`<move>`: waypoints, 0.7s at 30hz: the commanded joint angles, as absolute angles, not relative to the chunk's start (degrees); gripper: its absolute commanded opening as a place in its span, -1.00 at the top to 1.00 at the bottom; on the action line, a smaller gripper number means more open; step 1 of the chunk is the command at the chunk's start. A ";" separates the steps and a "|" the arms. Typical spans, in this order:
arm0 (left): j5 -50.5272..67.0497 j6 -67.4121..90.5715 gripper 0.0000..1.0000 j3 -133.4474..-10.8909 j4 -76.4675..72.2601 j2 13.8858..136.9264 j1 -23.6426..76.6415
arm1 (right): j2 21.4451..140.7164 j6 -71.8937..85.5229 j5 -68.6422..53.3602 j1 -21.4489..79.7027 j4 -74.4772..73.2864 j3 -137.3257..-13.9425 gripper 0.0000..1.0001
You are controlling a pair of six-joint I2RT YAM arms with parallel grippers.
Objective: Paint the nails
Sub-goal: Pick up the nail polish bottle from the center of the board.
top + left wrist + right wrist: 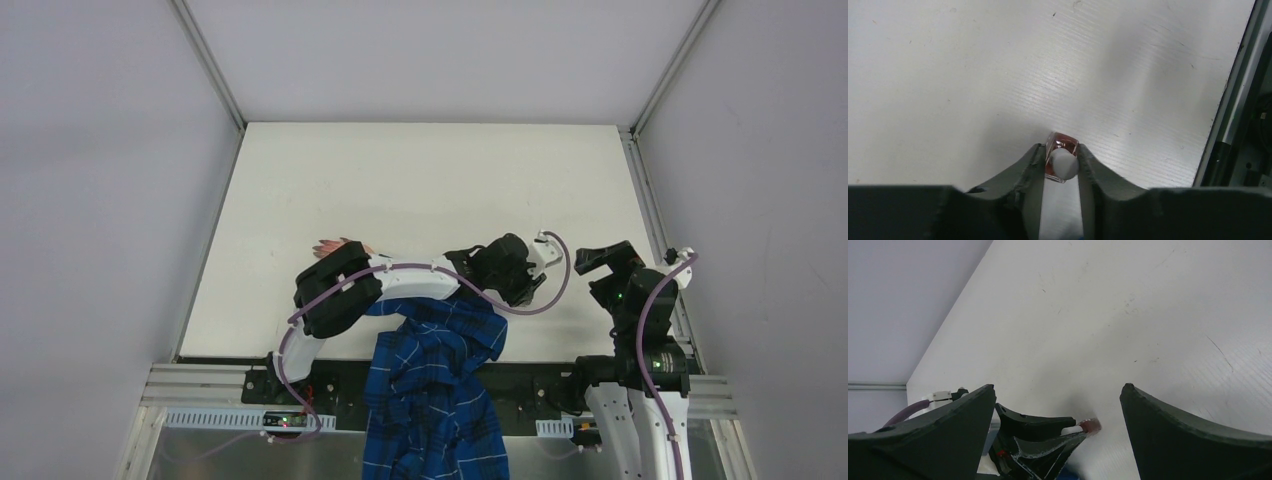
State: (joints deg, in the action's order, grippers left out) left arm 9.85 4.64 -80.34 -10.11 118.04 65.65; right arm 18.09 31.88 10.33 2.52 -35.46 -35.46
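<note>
**Nails sit well left of the bottle-pinching tool**

The nails [322, 246] tip a pale hand [347, 246] at centre left of the overhead view, showing just above the left arm's elbow. They are well apart from the left tool [1060, 146], which reaches right of centre. That tool is pinched on the white cap of a small polish bottle [1063, 162] of red lacquer on the tabletop [420, 170]. The right tool [1058, 385] is spread wide near it, facing the bottle. A blue plaid sleeve [435, 400] trails off the lower edge. Open white surface fills the upper half, and a metal rail [648, 210] borders the right side.
</note>
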 commanded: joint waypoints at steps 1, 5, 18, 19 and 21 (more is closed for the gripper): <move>7.74 2.93 0.56 -82.35 -11.60 118.47 66.25 | 18.63 30.87 11.65 2.81 -35.50 -36.03 -0.99; 6.58 2.55 0.88 -81.65 -11.60 117.84 66.68 | 18.63 30.85 11.66 2.81 -35.48 -36.03 -0.99; 1.01 12.74 1.00 -76.23 -1.48 101.16 66.10 | 21.11 28.83 5.64 2.81 -33.36 -35.63 -0.99; 0.86 13.76 1.00 -77.97 3.87 99.98 65.90 | 21.77 28.22 3.45 2.81 -32.48 -35.34 -0.99; 3.32 15.98 1.00 -78.95 10.40 97.64 64.94 | 23.24 26.24 -3.94 2.81 -29.48 -34.51 -0.99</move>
